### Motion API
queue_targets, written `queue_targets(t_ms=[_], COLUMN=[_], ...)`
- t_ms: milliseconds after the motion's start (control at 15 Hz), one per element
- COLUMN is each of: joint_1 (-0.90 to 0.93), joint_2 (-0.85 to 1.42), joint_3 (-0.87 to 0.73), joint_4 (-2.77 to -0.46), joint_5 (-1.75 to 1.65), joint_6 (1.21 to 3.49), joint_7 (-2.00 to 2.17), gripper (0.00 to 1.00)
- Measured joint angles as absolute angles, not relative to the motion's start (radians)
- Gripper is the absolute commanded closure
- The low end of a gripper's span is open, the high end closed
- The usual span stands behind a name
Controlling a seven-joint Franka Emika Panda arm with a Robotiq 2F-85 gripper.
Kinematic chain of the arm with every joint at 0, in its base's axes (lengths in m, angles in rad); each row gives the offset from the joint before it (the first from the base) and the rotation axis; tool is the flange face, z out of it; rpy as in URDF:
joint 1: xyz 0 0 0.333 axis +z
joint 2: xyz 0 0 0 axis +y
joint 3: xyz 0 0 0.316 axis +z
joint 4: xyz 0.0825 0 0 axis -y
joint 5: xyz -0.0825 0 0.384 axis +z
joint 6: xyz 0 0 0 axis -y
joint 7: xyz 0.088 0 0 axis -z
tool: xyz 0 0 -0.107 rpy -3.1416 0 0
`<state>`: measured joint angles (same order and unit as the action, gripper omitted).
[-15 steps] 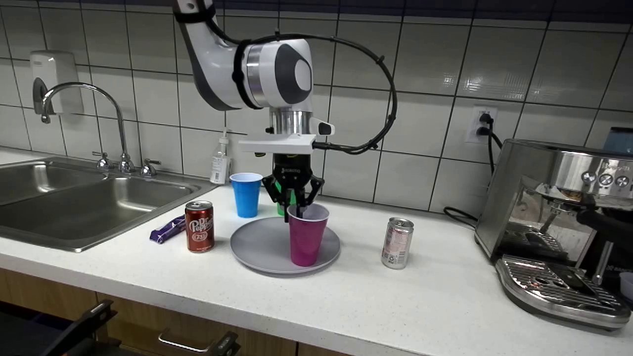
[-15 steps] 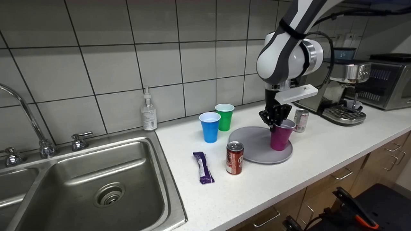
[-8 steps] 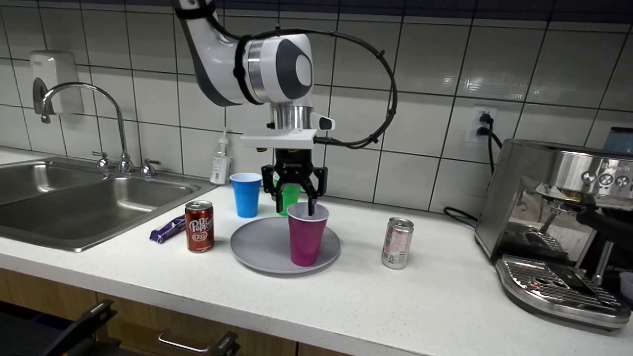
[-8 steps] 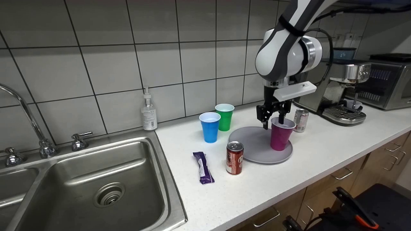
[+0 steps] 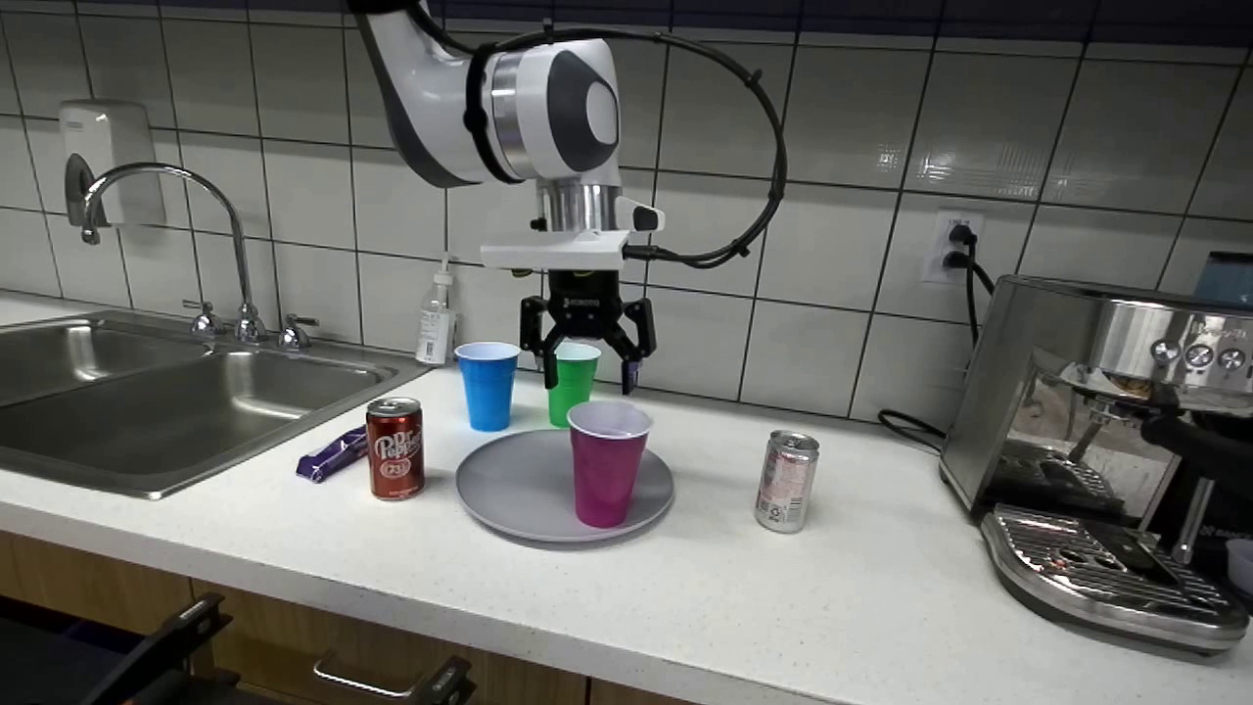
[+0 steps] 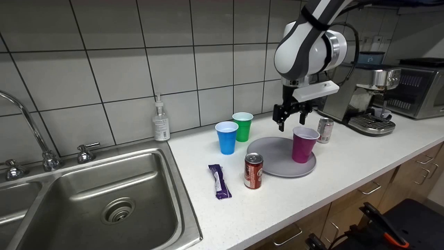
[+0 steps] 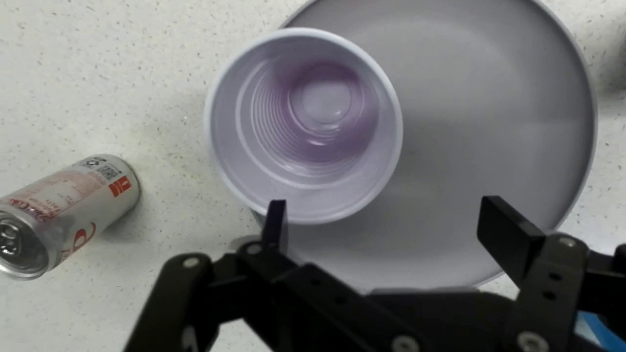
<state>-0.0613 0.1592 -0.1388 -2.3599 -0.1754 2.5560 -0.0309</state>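
A magenta cup (image 5: 607,475) with a pale lilac inside stands upright on the grey plate (image 5: 514,494), near one side of it. Above them hangs my gripper (image 5: 590,382), clear of the cup, its fingers spread wide with nothing between them. From the wrist view, the cup (image 7: 318,127) opens upward and looks empty. One of the fingers (image 7: 275,225) overlaps the cup's rim in that picture, while the opposite finger lies over the bare plate (image 7: 479,98). Behind the plate are a green cup (image 6: 243,128) and a blue cup (image 6: 227,140), both upright.
A Dr Pepper can (image 5: 395,450) and a purple wrapped bar (image 6: 220,182) lie between plate and sink (image 6: 114,180). A silver can (image 5: 787,482) stands on the plate's other side, towards the coffee machine (image 5: 1106,460). A pump bottle (image 6: 161,121) is by the tiled wall.
The fingers, close together at the magenta cup's rim a second ago, have spread apart. My gripper has risen clear of the cup, which has stayed in place on the plate.
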Motion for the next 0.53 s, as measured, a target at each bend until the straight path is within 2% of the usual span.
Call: queue_targets(t_ms=[533], joint_1=[-0.054], joint_2=[0.173], joint_3=[-0.130], joint_4=[-2.296], joint_5=[-0.095], joint_6=[2.556], joint_7=[0.089], gripper=[0.00])
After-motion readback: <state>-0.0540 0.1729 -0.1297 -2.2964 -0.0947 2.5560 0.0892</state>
